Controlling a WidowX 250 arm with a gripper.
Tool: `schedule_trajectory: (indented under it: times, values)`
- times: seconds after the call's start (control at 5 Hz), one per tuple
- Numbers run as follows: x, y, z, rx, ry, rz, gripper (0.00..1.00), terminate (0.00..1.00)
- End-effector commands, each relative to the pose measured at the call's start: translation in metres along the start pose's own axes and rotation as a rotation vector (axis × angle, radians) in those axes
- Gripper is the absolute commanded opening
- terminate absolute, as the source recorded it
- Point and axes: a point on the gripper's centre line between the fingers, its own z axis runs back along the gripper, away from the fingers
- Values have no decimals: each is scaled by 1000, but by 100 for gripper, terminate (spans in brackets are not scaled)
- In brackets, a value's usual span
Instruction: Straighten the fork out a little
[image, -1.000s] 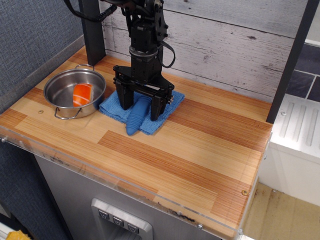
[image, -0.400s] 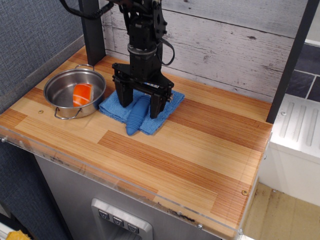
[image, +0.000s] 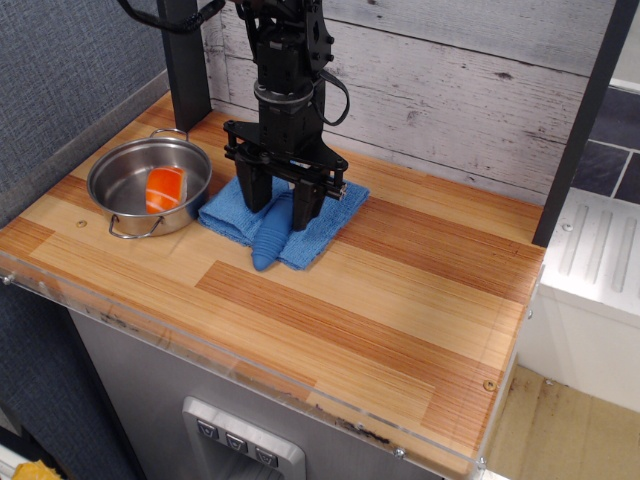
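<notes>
My gripper (image: 282, 203) is open astride the fork (image: 272, 232) (on the cloth (image: 318, 232)), so I close gently, then turn slightly.

We see striped wooden countertop (image: 400, 290), whitewashed plank wall (image: 450, 90) behind, grey textured panel (image: 60, 70) at left, black post (image: 585, 120), white ridged surface (image: 600, 260) at right.

The fork (image: 272, 236) head is hidden behind the gripper (image: 282, 205).
</notes>
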Motion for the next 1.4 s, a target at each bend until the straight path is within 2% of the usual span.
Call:
schedule_trajectory:
  times: [0.0,0.2,0.4,0.6,0.8,1.0,1.2]
  values:
    - [4,0,8,9,-20,-2,100,0]
    - [4,-1,7,10,-10,1,100,0]
    - [5,1,15,14,-18,9,100,0]
    - [6,12,58,-8,-133,63,100,0]
    - [3,17,94,-35,-218,68,100,0]
    - [3,15,99,-79,-210,33,100,0]
    - [3,15,99,-79,-210,33,100,0]
